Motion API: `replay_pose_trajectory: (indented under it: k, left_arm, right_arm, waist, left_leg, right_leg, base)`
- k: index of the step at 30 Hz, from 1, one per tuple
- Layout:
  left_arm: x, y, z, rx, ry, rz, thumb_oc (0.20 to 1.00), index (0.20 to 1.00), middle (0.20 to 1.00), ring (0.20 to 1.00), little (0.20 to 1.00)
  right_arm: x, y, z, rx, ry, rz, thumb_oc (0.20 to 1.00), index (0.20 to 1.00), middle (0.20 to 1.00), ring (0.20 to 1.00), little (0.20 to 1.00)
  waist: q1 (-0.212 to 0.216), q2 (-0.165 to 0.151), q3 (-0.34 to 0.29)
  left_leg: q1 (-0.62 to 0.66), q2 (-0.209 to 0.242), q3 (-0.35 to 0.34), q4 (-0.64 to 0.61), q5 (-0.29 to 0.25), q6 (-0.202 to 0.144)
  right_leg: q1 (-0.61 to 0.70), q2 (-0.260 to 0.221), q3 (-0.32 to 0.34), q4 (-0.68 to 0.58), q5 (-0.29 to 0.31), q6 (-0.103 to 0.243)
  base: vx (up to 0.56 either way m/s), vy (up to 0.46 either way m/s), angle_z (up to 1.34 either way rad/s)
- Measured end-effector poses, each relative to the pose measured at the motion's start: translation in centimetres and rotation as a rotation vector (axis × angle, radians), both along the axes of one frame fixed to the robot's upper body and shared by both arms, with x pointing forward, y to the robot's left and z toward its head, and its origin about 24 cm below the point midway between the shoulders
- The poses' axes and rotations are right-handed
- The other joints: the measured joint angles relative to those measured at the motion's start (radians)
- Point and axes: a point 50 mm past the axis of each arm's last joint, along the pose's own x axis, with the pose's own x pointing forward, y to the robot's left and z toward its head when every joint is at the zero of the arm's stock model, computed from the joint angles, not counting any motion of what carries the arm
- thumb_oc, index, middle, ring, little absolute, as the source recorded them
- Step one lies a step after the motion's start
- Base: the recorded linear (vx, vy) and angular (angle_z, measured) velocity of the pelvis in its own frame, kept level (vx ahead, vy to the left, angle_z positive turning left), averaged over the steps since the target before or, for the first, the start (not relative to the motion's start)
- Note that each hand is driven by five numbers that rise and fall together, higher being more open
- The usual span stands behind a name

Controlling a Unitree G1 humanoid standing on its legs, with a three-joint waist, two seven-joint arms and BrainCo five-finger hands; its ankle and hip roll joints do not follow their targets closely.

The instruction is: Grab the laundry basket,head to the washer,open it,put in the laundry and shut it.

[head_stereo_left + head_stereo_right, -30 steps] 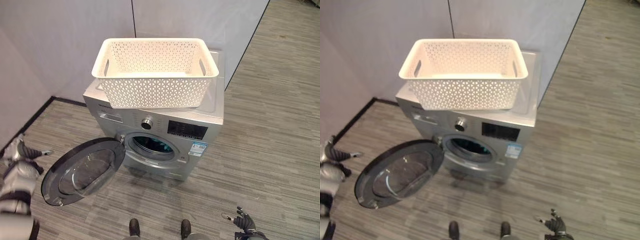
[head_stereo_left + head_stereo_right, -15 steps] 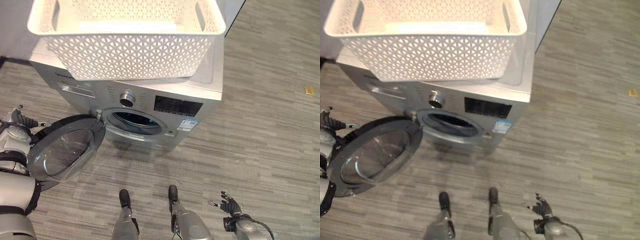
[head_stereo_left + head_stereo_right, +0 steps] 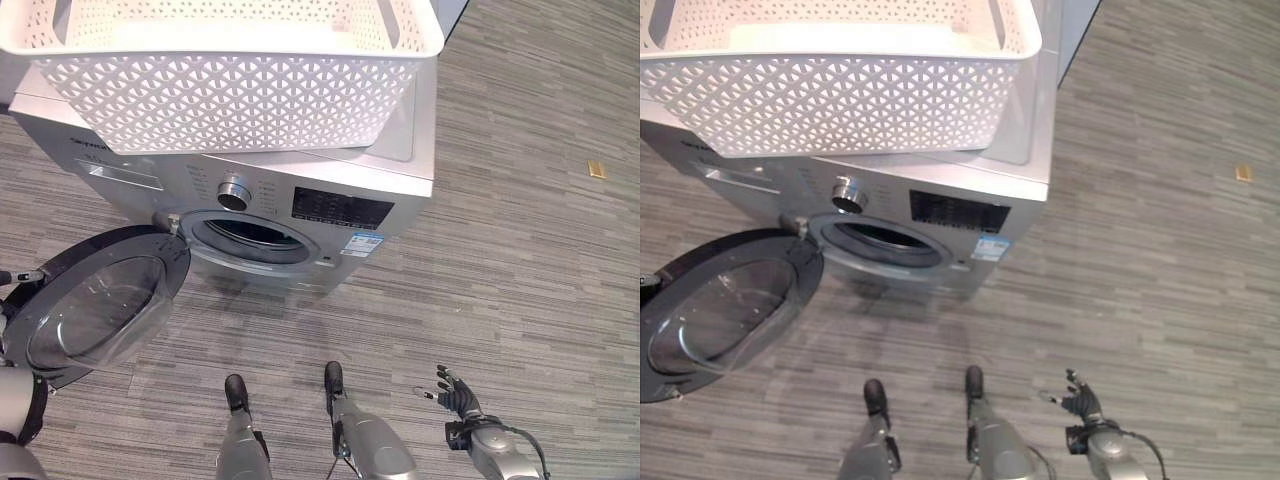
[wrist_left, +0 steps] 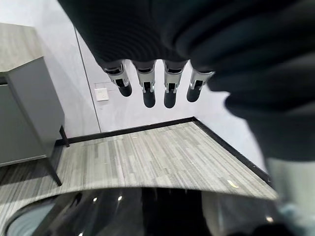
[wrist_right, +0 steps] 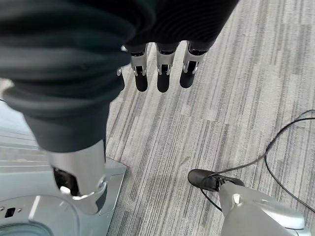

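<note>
Hanging low, right hand fingers spread | left hand fingers straight beside washer door

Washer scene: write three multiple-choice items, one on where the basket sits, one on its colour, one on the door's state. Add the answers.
1. Where is the laundry basket?
A. On the floor
B. On top of the washer
C. In the left hand

2. What colour is the basket?
A. White
B. Blue
C. Black

3. What state is the washer door in?
A. Shut
B. Swung open
C. Removed and lying flat on the floor

Answers:
1 B, the basket rests on the washer's top panel.
2 A, its lattice walls are white.
3 B, the round door hangs out to the side and the drum opening is exposed.
</note>
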Motion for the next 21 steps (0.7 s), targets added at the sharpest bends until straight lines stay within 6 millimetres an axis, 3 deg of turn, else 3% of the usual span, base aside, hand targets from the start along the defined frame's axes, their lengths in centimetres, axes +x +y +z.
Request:
replay_pose_trajectory:
  k: [5, 10, 15, 21]
  left_arm:
    - [-0.8, -1.4, -4.8, -0.113, 0.040, 0.006, 1.000, 1.000, 1.000, 1.000, 1.000]
    - [-0.3, -2.2, -5.8, -0.126, -0.016, -0.007, 1.000, 1.000, 1.000, 1.000, 1.000]
    - [0.2, -2.5, -5.5, -0.142, -0.091, -0.012, 1.000, 1.000, 1.000, 1.000, 1.000]
    - [1.8, -4.9, -6.3, -0.126, -0.166, -0.128, 1.000, 1.000, 1.000, 1.000, 1.000]
  right_arm:
    - [0.3, -0.7, 0.5, -0.016, -0.021, -0.019, 1.000, 1.000, 1.000, 1.000, 1.000]
    - [1.2, -0.9, 1.7, -0.027, -0.089, -0.036, 1.000, 1.000, 1.000, 1.000, 1.000]
    - [1.7, -1.3, 2.3, -0.046, -0.128, -0.058, 1.000, 1.000, 1.000, 1.000, 1.000]
    - [1.5, -1.5, 2.2, -0.059, -0.126, -0.080, 1.000, 1.000, 1.000, 1.000, 1.000]
  waist:
    - [0.006, -0.001, 0.001]
    - [0.004, -0.002, 0.002]
    - [0.006, -0.002, 0.002]
    - [0.036, 0.007, 0.005]
  left_leg:
    - [-0.004, 0.000, -0.002, 0.000, 0.000, 0.000]
    - [-0.020, 0.000, -0.004, 0.000, -0.003, -0.004]
    - [-0.044, 0.001, -0.009, 0.000, 0.000, -0.007]
    - [-0.052, -0.005, -0.016, 0.002, 0.010, -0.001]
  right_leg:
    - [-0.004, 0.000, 0.001, 0.000, 0.000, 0.000]
    - [-0.019, 0.000, 0.000, 0.000, -0.001, 0.001]
    - [-0.040, 0.001, 0.000, -0.006, -0.001, 0.002]
    - [-0.041, -0.004, -0.006, -0.002, 0.000, 0.003]
  base:
    - [0.00, 0.000, 0.00]
    - [0.02, -0.024, 0.00]
    - [0.02, -0.042, 0.01]
    - [-0.02, -0.014, 0.05]
